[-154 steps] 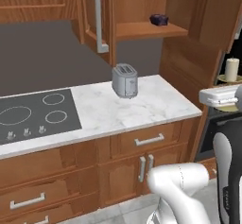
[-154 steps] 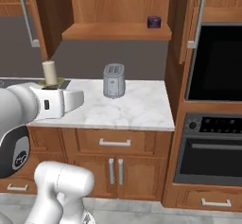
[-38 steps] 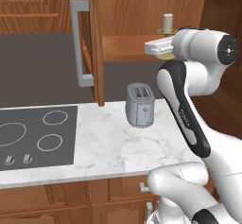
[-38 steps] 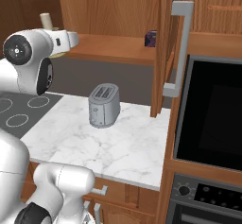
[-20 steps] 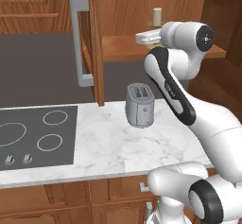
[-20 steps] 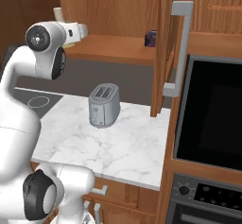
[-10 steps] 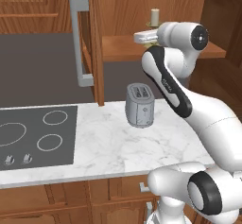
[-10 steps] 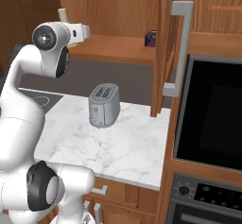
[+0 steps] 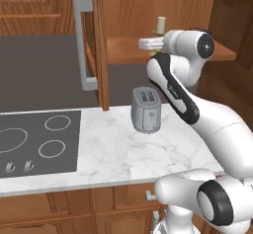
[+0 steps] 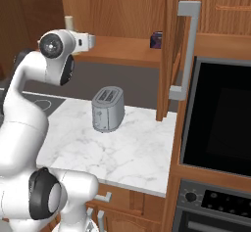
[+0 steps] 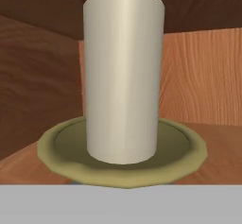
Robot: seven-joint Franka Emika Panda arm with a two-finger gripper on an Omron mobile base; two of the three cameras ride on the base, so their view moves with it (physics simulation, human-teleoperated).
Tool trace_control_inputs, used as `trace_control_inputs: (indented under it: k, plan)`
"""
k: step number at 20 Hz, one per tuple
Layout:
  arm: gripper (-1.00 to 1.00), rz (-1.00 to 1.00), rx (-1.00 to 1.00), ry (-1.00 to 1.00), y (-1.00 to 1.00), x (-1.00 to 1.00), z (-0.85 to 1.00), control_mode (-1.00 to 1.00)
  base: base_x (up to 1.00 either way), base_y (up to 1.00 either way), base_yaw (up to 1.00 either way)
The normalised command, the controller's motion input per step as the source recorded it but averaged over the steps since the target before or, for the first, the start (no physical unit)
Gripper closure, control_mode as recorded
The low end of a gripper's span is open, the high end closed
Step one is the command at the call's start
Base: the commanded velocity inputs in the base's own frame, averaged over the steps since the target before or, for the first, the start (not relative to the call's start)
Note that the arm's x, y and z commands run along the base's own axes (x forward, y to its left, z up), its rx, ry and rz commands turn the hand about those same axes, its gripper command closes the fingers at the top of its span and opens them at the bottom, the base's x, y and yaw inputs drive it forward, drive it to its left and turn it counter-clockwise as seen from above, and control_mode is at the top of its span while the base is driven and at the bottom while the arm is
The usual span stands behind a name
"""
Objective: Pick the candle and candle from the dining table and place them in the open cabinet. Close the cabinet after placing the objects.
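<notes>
A short thick cream candle (image 11: 124, 76) stands upright on its brass dish (image 11: 123, 152), close in front of the hand camera. My gripper (image 9: 159, 34) is shut on the candle's holder, and its fingers are hidden. The arm reaches into the open cabinet and holds the candle (image 9: 161, 24) just above the wooden shelf (image 9: 123, 50), near the shelf's left part as the right base view shows the candle (image 10: 69, 21). The cabinet's doors stand open, each with a grey bar handle (image 9: 84, 45) (image 10: 184, 50). The dining table is out of view.
A small dark object (image 10: 157, 39) sits on the shelf toward its right end. Below, a grey toaster (image 9: 146, 109) stands on the marble counter (image 9: 113, 154) beside a black hob (image 9: 34, 144). A black oven (image 10: 220, 123) fills the right.
The base came closer to the cabinet. My hand carried the candle up and leftward over the shelf. In the last half second it sank slightly.
</notes>
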Motion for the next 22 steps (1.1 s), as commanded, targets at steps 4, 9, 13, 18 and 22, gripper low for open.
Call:
trace_control_inputs:
  k: [4,9,13,18,22]
  plan:
    - [1.0,0.0,0.0,0.0,0.12,0.32,0.0,-1.0,0.0,0.0,0.0]
    - [1.0,0.0,0.0,0.0,0.14,0.36,0.0,-1.0,0.0,0.0,0.0]
    - [1.0,0.0,0.0,0.01,0.09,0.23,-0.06,-1.0,0.0,0.0,0.0]
    - [1.0,0.0,0.0,0.01,0.0,0.1,-0.11,-1.0,0.0,0.0,0.0]
    - [1.0,0.0,0.0,0.0,0.03,0.2,-0.08,-1.0,0.0,0.0,0.0]
